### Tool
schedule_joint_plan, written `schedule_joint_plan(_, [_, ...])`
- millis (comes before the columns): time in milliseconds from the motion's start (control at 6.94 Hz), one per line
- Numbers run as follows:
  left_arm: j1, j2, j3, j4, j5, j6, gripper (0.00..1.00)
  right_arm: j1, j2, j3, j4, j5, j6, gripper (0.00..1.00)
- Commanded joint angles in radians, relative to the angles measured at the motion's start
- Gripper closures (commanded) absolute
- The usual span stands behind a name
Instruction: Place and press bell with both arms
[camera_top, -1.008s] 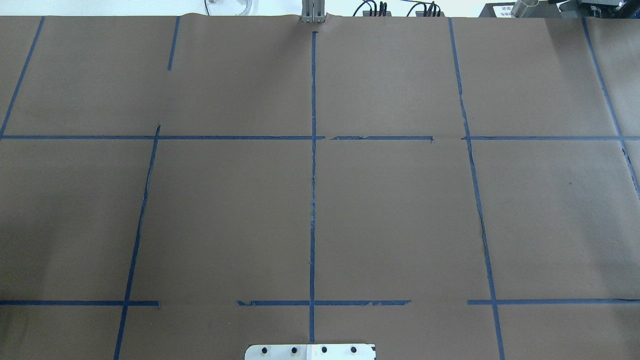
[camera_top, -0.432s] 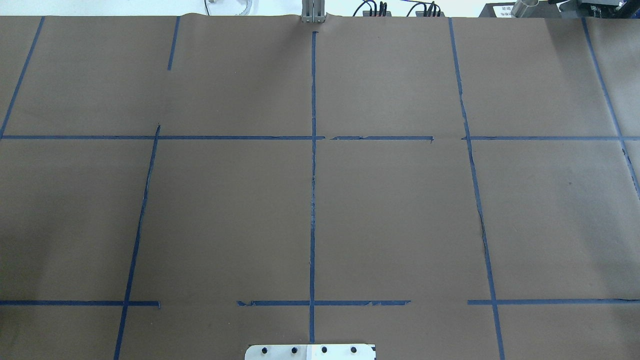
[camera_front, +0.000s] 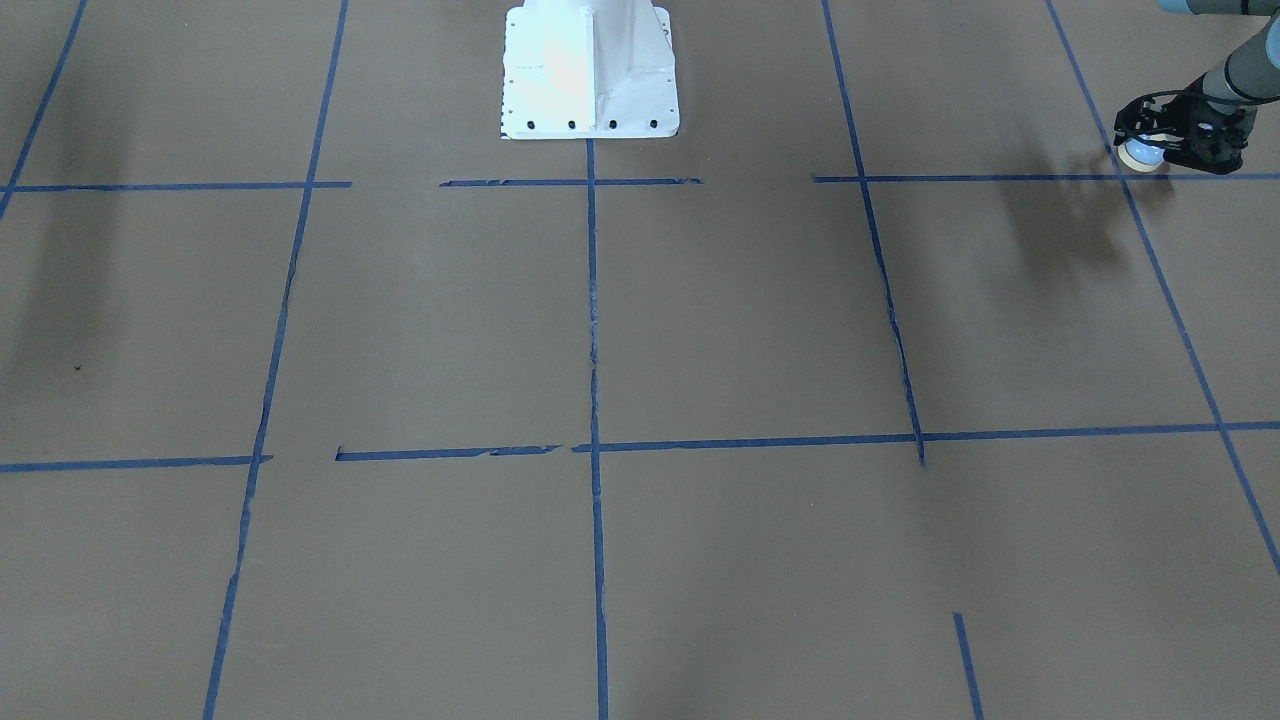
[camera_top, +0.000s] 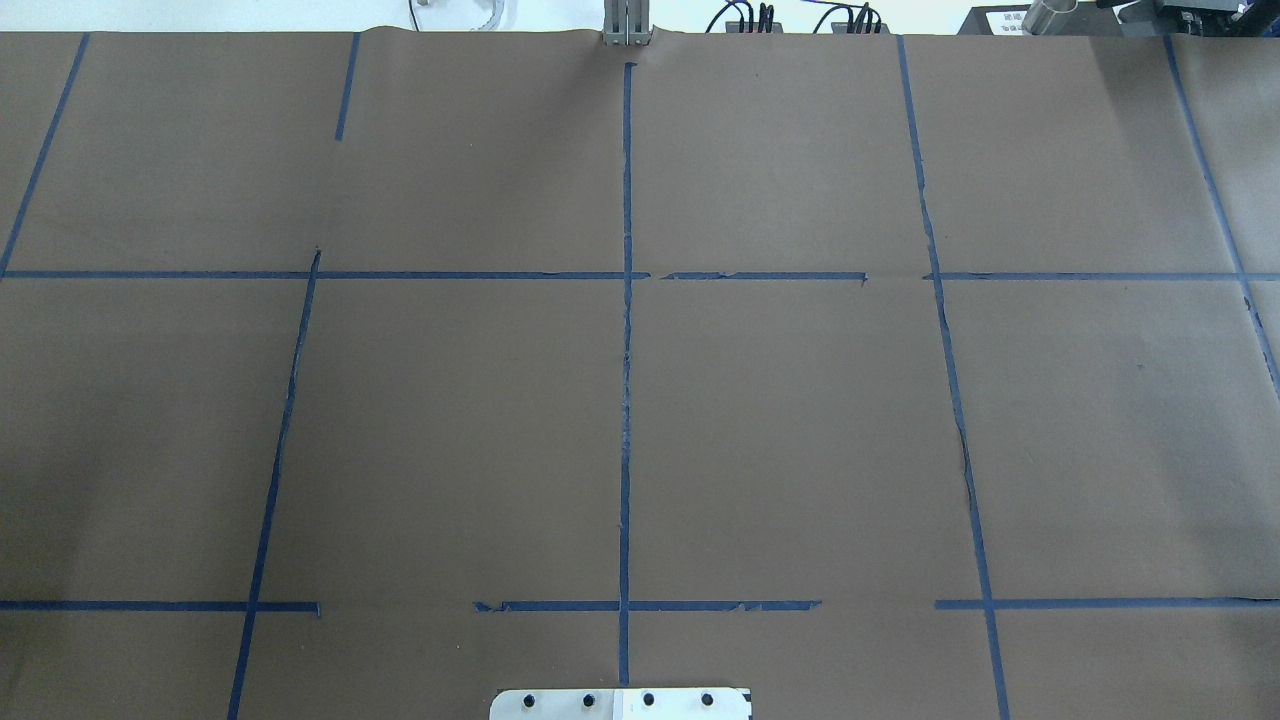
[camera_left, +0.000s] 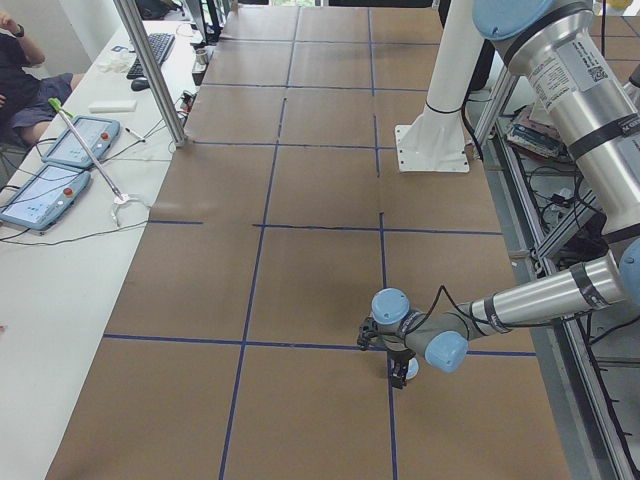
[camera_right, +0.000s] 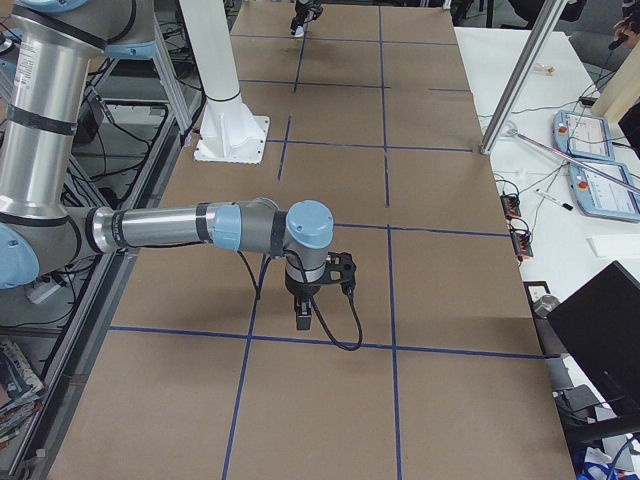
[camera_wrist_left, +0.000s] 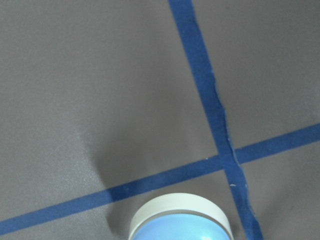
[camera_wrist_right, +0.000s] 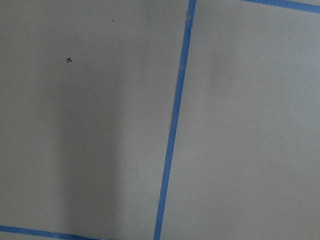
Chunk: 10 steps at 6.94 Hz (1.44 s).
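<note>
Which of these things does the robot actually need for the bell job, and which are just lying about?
Part of the job: the bell, on the table by the open left gripper; the right gripper, poised above the table.

Just lying about: two control tablets and a keyboard on the side bench.

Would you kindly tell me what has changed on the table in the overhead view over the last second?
Nothing visibly changed: the taped brown paper and the white base plate look just as before.
</note>
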Motion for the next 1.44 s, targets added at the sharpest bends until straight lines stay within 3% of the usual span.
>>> schedule_joint_plan(0, [0.000,-0.001,-0.002,-0.002,0.002,0.000,0.69,0.000,0.000,0.003,0.001,0.000,0.000,0.00])
schedule_joint_plan(144, [-0.003,-0.001,-0.019,-0.005,0.004,0.000,0.88,0.000,0.000,0.004,0.000,0.000,0.001,0.00])
schedule_joint_plan(288, [-0.014,0.001,-0.060,-0.008,0.023,0.000,0.94,0.000,0.000,0.004,0.001,0.000,0.001,0.00])
schedule_joint_plan(576, [-0.150,-0.021,-0.131,-0.005,0.024,-0.002,0.94,0.000,0.000,0.007,0.000,0.002,0.001,0.00])
schedule_joint_plan(1008, [-0.264,-0.190,-0.162,0.035,0.022,-0.033,0.94,0.000,0.000,0.012,0.000,0.020,0.001,0.00])
schedule_joint_plan(1296, [-0.263,-0.390,-0.210,0.264,0.018,-0.107,0.94,0.000,0.000,0.009,0.000,0.021,0.006,0.00])
